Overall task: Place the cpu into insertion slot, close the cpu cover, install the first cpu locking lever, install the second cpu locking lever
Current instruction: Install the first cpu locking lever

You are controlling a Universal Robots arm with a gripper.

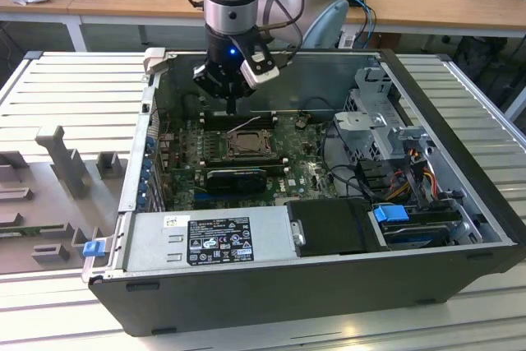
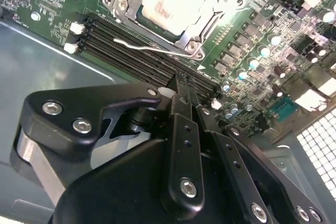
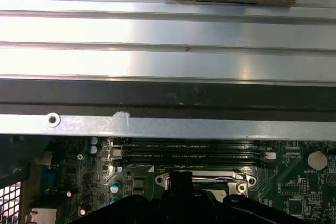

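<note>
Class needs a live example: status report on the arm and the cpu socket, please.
Gripper above the memory slots, jaws together, holding nothing. Cpu seated in the insertion slot, cpu cover down over it. One locking lever sticking out, unlatched.

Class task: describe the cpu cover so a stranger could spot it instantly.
Inside the open computer case, look at the green motherboard beyond the gripper. The cpu cover is the silvery frame around the pale cpu, unlike the long black slots beside it.
</note>
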